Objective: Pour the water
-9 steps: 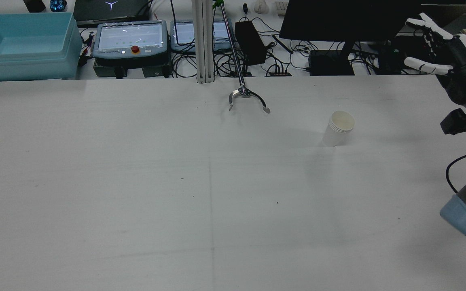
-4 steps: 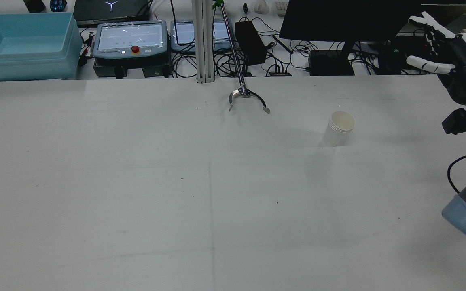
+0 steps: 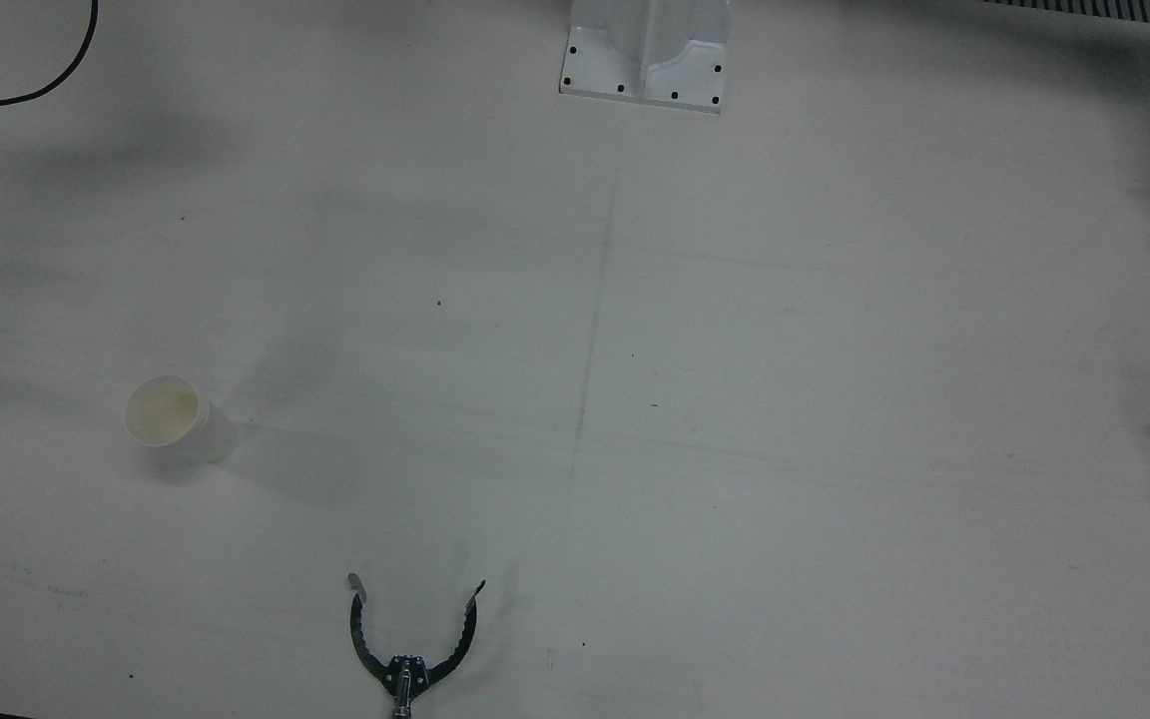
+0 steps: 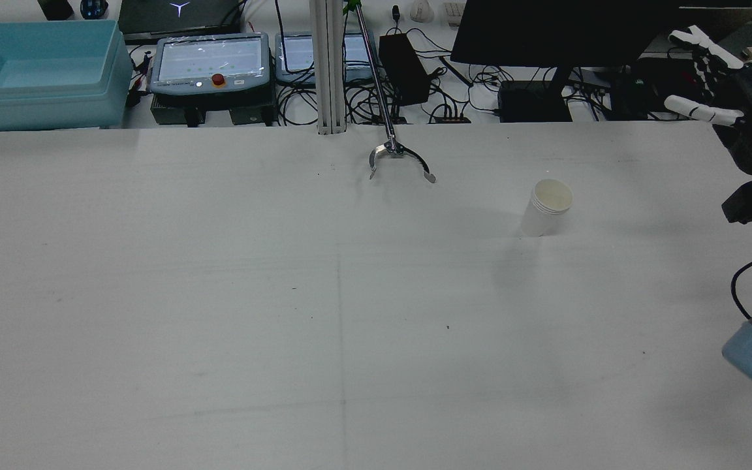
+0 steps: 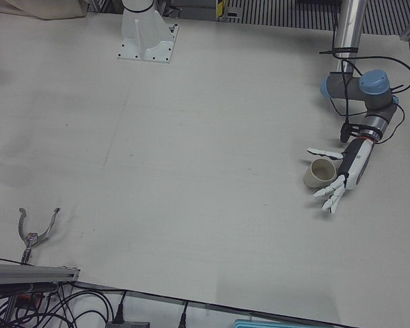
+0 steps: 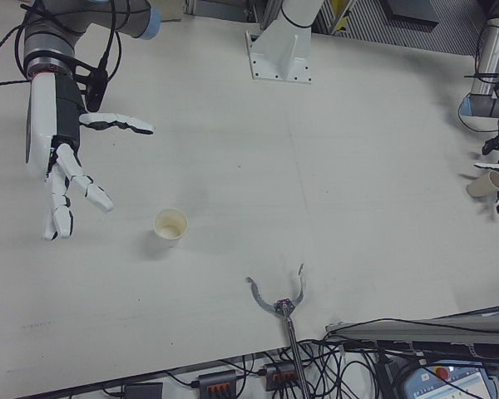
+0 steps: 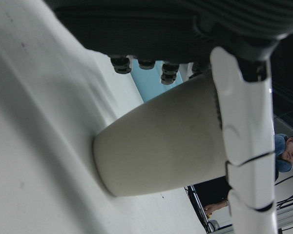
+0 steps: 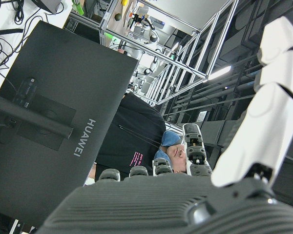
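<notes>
Since a second ago the right hand (image 4: 735,85) has drawn slightly right, fingers spread, empty. Left hand (image 5: 343,176) sits against the beige paper cup (image 5: 320,173), fingers extended alongside, not visibly clasped. Judging so, grasping comes first: closing round it, then carrying it far across to the white paper cup (image 4: 547,207), upright, seemingly empty.
</notes>
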You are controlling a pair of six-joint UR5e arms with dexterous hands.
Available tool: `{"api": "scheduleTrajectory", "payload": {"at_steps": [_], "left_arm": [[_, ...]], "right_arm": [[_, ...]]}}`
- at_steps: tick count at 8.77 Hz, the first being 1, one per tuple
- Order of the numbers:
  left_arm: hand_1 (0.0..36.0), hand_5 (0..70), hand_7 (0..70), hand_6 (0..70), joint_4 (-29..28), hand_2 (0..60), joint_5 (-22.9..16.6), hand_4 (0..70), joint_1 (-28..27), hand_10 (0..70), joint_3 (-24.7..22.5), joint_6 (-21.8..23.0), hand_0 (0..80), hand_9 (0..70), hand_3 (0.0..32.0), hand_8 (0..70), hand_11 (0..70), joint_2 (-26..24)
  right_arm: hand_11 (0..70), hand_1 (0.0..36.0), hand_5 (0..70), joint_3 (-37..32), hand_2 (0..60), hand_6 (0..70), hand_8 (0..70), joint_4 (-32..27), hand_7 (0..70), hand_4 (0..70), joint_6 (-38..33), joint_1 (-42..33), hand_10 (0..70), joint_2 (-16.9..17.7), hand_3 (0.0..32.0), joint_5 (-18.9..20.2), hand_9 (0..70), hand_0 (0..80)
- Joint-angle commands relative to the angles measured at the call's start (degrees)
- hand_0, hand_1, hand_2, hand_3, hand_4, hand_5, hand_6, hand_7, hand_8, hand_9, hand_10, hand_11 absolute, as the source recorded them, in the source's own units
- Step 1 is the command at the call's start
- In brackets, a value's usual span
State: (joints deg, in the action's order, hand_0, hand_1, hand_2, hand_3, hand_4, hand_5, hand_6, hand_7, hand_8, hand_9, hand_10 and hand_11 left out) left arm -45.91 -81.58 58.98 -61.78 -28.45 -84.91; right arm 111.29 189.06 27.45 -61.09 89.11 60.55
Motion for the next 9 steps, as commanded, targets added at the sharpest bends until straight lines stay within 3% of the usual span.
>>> {"api": "scheduleTrajectory", "payload": {"at_steps": [1, 2, 3, 4, 5, 7, 8, 9], "left_arm": [[21.5, 13.0, 11.7, 2.2, 0.7, 4.1, 0.0, 25.6, -0.1, 2.2, -0.1, 0.2, 56.0, 0.9, 0.0, 0.0, 5.1, 0.0], [20.8, 17.2, 12.3, 2.8, 1.1, 1.2, 0.2, 32.5, -0.1, 2.6, -0.3, 0.2, 57.4, 1.0, 0.0, 0.0, 5.6, 0.0], [21.1, 31.2, 14.1, 5.0, 1.7, 0.0, 0.4, 41.6, 0.0, 3.3, -0.5, 0.2, 61.6, 1.4, 0.0, 0.0, 6.7, 0.0], [21.4, 41.7, 18.9, 7.7, 2.6, 0.0, 0.5, 46.2, 0.0, 3.8, -0.6, 0.3, 64.6, 4.3, 0.0, 1.6, 7.2, 0.0], [21.1, 42.4, 29.0, 12.0, 3.5, 0.0, 1.5, 50.7, 0.0, 5.6, -0.6, 0.9, 69.0, 16.1, 0.0, 9.6, 9.8, 0.0], [20.3, 43.1, 43.9, 19.3, 8.3, 0.0, 2.1, 55.7, 0.0, 9.6, -2.8, 3.1, 80.0, 33.2, 0.0, 21.5, 15.7, 0.1], [22.6, 45.5, 48.2, 22.3, 11.0, 0.0, 2.1, 56.4, 0.1, 11.8, -6.4, 3.6, 80.0, 39.1, 0.0, 26.1, 19.2, 0.8], [23.0, 46.0, 48.9, 23.1, 13.6, 0.0, 1.9, 57.1, 0.3, 12.2, -9.8, 4.6, 80.0, 40.4, 0.0, 27.0, 19.9, 1.0]], "right_arm": [[0.0, 13.1, 12.6, 0.5, 16.2, 0.0, 0.0, 0.0, 8.2, 1.1, -0.8, 0.0, 0.0, 1.9, 5.0, 0.1, 0.2, 43.7], [0.0, 13.1, 12.8, 0.6, 16.2, 0.0, 0.0, 0.0, 8.2, 1.0, -0.8, 0.0, 0.0, 2.0, 5.0, 0.1, 0.2, 43.6], [0.0, 13.1, 12.7, 0.7, 16.3, 0.0, 0.0, 0.0, 8.4, 1.4, -0.8, 0.0, 0.0, 2.0, 5.0, 0.0, 0.2, 43.6], [0.0, 13.1, 12.9, 0.7, 16.3, 0.0, 0.0, 0.0, 8.3, 1.4, -1.0, -0.1, 0.0, 1.9, 4.8, 0.0, 0.2, 43.5], [0.0, 13.0, 12.7, 0.7, 16.2, 0.0, 0.0, 0.0, 8.2, 1.0, -1.2, -0.2, 0.0, 2.0, 5.2, 0.0, 0.2, 43.3], [0.0, 13.0, 12.9, 0.6, 16.2, 0.0, 0.0, 0.0, 8.4, 1.1, -1.2, -0.1, 0.0, 2.0, 5.0, 0.0, 0.2, 43.2], [0.0, 12.7, 13.0, 0.5, 16.2, 0.0, 0.0, 0.0, 8.6, 1.8, -1.1, 0.1, 0.0, 2.0, 4.8, -0.1, 0.3, 43.0], [0.0, 12.7, 13.3, 0.6, 16.6, 0.0, 0.0, 0.0, 9.1, 3.0, -1.1, 0.1, 0.0, 1.8, 4.4, -0.1, 0.4, 43.0]]}}
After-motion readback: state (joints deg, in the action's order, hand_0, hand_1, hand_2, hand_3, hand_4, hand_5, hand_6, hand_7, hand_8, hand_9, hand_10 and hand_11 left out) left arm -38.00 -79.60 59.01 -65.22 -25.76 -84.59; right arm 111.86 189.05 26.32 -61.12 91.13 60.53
